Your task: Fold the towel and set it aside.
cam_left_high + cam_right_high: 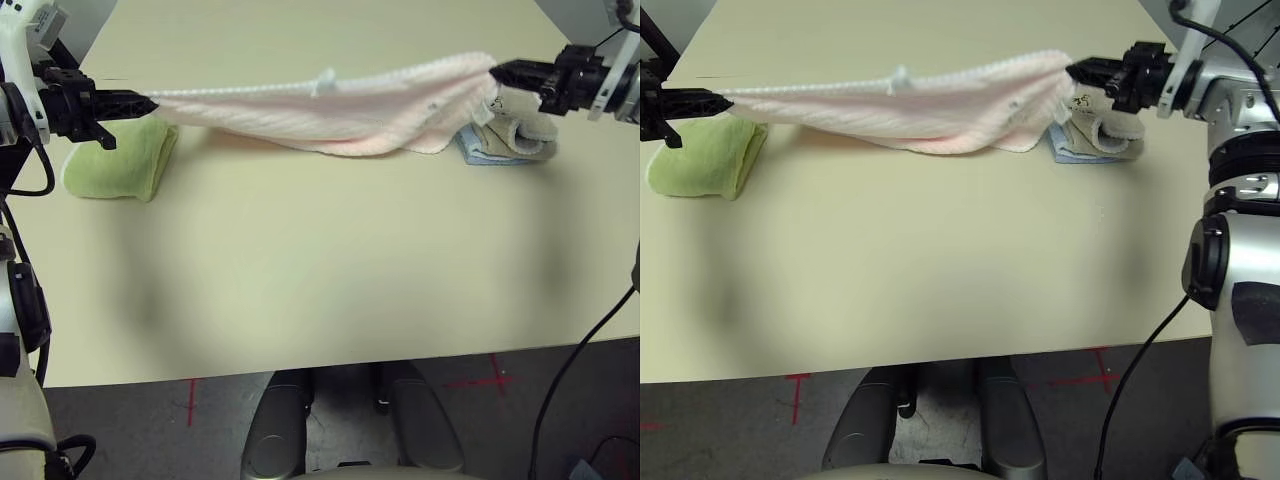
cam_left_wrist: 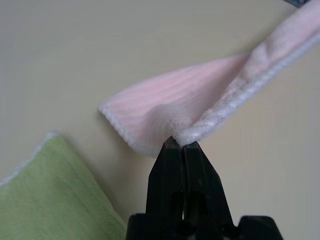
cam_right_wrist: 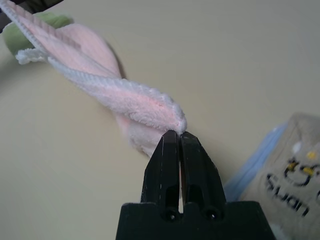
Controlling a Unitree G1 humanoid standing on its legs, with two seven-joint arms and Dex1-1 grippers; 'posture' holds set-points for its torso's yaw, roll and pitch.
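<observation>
Hanging towel between both pincers

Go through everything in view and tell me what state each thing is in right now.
Pink towel: lifted, stretched between both hands, middle sagging.
Left hand: shut on one towel end.
Right hand: shut on the other end.
Green towel: folded, on the table.
Beige and blue towels: folded, stacked.

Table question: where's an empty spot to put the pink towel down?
The wide near half of the table, in front of the hanging pink towel, is bare. It is crowded at the far left by the green towel and at the far right by the beige and blue folded towels.
</observation>
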